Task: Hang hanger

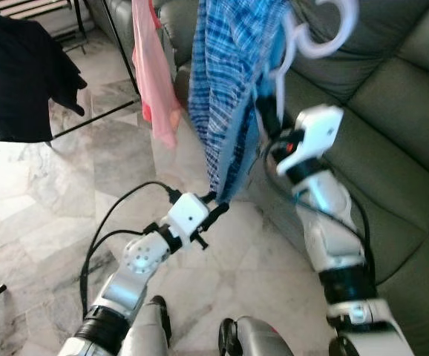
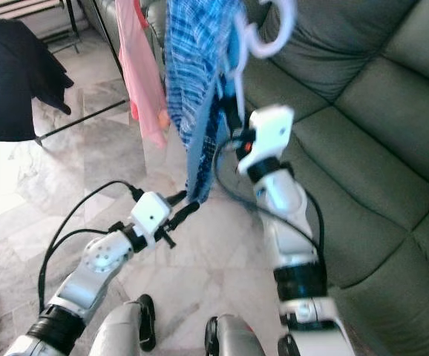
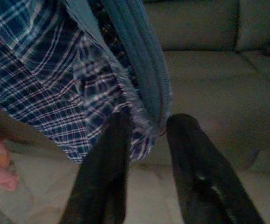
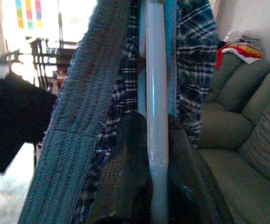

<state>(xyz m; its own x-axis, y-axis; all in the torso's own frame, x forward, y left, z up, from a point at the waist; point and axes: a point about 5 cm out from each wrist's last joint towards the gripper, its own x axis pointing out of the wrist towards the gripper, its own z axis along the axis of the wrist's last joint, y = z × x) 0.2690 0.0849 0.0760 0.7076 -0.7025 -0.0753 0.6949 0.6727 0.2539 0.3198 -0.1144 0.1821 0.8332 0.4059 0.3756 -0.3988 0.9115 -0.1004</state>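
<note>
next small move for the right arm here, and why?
Probably swing the right gripper toward the rack rail. It is shut on the hanger, whose white hook hangs free in the air, while the left gripper is open around the plaid shorts' waistband.

There were two claws: the left claw [image 1: 216, 210] at the waistband of the hanging cloth, and the right claw [image 4: 146, 154] clamped on the one pale blue hanger [image 1: 283, 70], whose single white hook [image 1: 326, 33] curled at the top. Three garments were counted: one pair of blue plaid shorts [image 1: 226, 81] on that hanger, one pink garment [image 1: 154, 70] just to its left, and one black garment [image 1: 25, 74] far to the left. One dark rack [image 1: 96, 122] stood on the marble floor [image 1: 44, 208]. One grey-green sofa [image 1: 393, 148] ran along the right.
</note>
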